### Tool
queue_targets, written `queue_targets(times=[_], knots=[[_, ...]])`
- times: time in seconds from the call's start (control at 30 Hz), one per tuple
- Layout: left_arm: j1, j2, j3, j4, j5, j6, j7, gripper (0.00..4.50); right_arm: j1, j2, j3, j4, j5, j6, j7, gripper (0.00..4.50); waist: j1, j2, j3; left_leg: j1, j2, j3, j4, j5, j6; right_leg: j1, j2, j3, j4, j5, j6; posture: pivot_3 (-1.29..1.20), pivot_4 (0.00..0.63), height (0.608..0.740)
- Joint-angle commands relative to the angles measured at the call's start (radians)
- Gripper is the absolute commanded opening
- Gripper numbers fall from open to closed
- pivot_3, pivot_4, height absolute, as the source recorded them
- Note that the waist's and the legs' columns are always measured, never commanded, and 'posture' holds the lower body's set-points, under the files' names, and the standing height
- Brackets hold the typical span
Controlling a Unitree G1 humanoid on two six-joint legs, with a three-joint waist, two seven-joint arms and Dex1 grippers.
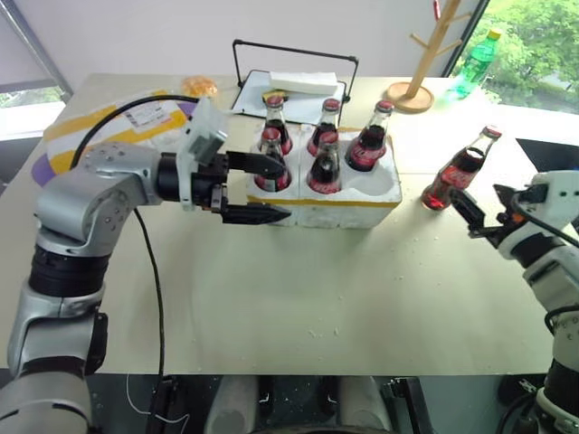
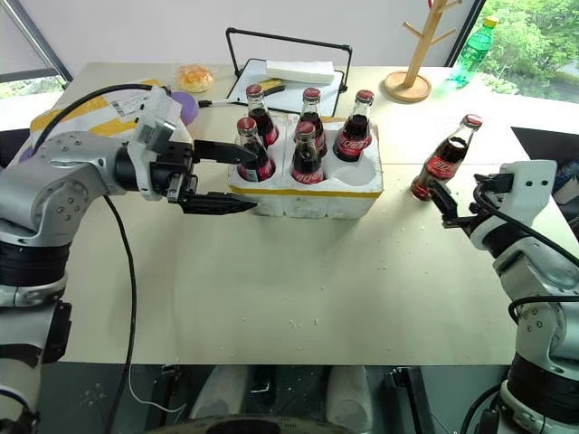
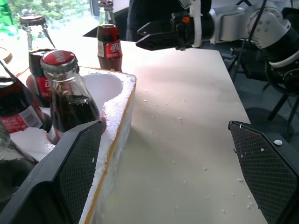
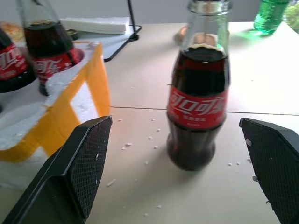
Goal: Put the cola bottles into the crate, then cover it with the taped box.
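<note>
While five of the small glass cola bottles (image 1: 324, 167) with dark cola, red labels and red-silver caps stand upright in its round wells, the low white styrofoam crate (image 1: 362, 201) with a yellow tape band along its side sits near the middle of the pale counter (image 1: 298, 298), toward the far edge. Three bottles fill the far row and two the near row; the near well at the crate's right end is empty. The sixth cola bottle (image 1: 458, 171) stands upright on the counter to the right of the crate, apart from it, neck up, its long axis vertical.

The large white styrofoam taped box (image 1: 122, 122), wrapped in broad yellow bands and carrying a white printed label, lies at the far left corner of the counter, partly behind the left arm.

At the crate's left end, the left gripper (image 1: 258, 188) points sideways toward the right, fingers spread wide and holding nothing, both fingers in the air above the crate's height. The right gripper (image 2: 450, 210) is just to the right of the lone bottle, fingers released and spread, with the bottle standing ahead between them, untouched.

A green plastic bottle (image 1: 473, 61) and a wooden stand (image 1: 422, 63) are near the far right corner
</note>
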Motion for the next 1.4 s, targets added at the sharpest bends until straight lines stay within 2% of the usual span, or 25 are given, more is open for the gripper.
queue_targets(times=[0.03, 0.33, 0.77, 0.87, 0.93, 1.17, 1.3, 1.4], knots=[[-0.035, -0.002, 0.01, -0.005, 0.005, -0.021, -0.006, 4.5, -0.047, -0.004, 0.005, 0.057, -0.023, -0.059, -0.012, 4.48, 0.0, 0.0, 0.0, 0.0, 0.0, 0.0, 0.0, 0.0, 0.0, 0.0, 0.0, 0.0, 0.0, 0.0, 0.0, 0.0, 0.15, 0.74], [-0.009, 0.019, 0.039, -0.059, -0.009, 0.009, 0.026, 4.5, -0.201, -0.012, 0.118, 0.333, -0.1, -0.18, 0.019, 4.48, 0.0, 0.0, 0.0, 0.0, 0.0, 0.0, 0.0, 0.0, 0.0, 0.0, 0.0, 0.0, 0.0, 0.0, 0.0, 0.0, 0.15, 0.74], [0.035, 0.06, 0.085, -0.125, -0.038, 0.045, 0.081, 4.5, -0.384, -0.026, 0.18, 0.688, -0.182, -0.355, 0.075, 4.48, -0.003, 0.0, 0.0, 0.0, 0.0, 0.0, 0.0, 0.0, 0.0, 0.0, 0.0, 0.0, 0.0, 0.0, 0.0, 0.0, 0.15, 0.74], [0.034, 0.064, 0.087, -0.127, -0.045, 0.046, 0.088, 4.5, -0.404, -0.023, 0.179, 0.72, -0.181, -0.385, 0.087, 3.65, -0.002, 0.0, 0.0, 0.0, 0.0, 0.0, 0.0, 0.0, 0.0, 0.0, 0.0, 0.0, 0.0, 0.0, 0.0, 0.0, 0.15, 0.74], [0.035, 0.066, 0.088, -0.127, -0.047, 0.046, 0.09, 4.5, -0.407, -0.026, 0.186, 0.721, -0.183, -0.391, 0.094, 2.76, -0.003, 0.0, 0.0, 0.0, 0.0, 0.0, 0.0, 0.0, 0.0, 0.0, 0.0, 0.0, 0.0, 0.0, 0.0, 0.0, 0.15, 0.74], [0.038, 0.067, 0.086, -0.132, -0.054, 0.046, 0.096, 4.5, -0.407, -0.044, 0.156, 0.594, -0.14, -0.392, 0.121, 2.79, -0.005, 0.003, 0.002, 0.0, 0.0, 0.0, 0.0, 0.0, 0.0, 0.0, 0.0, 0.0, 0.0, 0.0, 0.0, 0.0, 0.15, 0.74], [0.037, 0.064, 0.08, -0.127, -0.055, 0.043, 0.095, 4.5, -0.454, -0.067, 0.129, 0.386, 0.016, -0.29, 0.19, 2.79, -0.006, 0.012, 0.007, -0.001, 0.0, 0.001, 0.0, 0.0, 0.0, -0.001, 0.0, 0.001, 0.0, 0.0, 0.0, 0.0, 0.15, 0.74], [0.036, 0.061, 0.075, -0.125, -0.055, 0.039, 0.092, 4.5, -0.485, -0.071, 0.126, 0.274, 0.145, -0.182, 0.212, 2.79, -0.007, 0.014, 0.008, -0.001, 0.0, 0.001, -0.001, 0.0, 0.0, -0.002, 0.0, 0.001, 0.0, 0.0, 0.0, 0.0, 0.15, 0.74]])
